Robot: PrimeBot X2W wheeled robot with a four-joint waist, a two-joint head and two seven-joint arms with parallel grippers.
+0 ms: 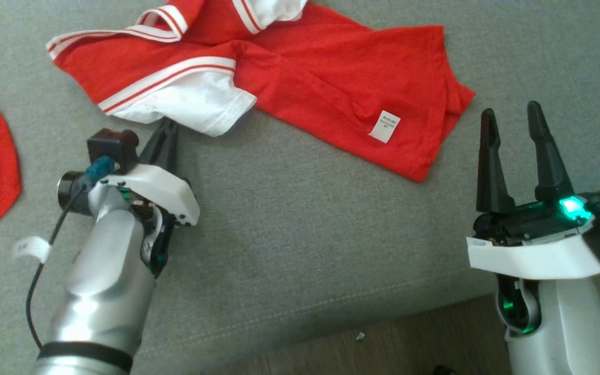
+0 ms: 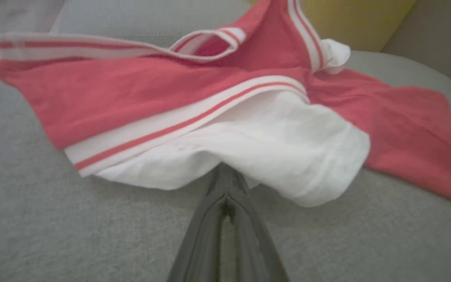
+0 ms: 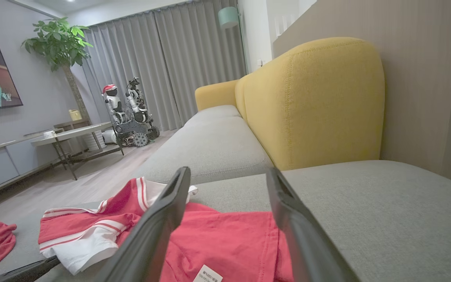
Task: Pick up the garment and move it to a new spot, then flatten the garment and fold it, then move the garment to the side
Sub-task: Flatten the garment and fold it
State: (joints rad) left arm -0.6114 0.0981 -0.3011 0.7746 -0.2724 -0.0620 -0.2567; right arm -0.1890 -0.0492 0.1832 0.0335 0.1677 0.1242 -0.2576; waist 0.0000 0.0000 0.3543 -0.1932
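Two tools show in the head view. The left tool (image 1: pixel 167 127) is closed, and its tips touch the white sleeve (image 1: pixel 196 107) of the red garment (image 1: pixel 331 78). The garment lies crumpled on the grey sofa (image 1: pixel 305 234). The right tool (image 1: pixel 511 112) is open, off to the garment's right and apart from it.

From the left wrist, the closed fingers meet under the sleeve's edge. Whether they pinch cloth cannot be told.

From the right wrist, the open fingers point over the garment, near its white tag (image 3: pixel 208 274).
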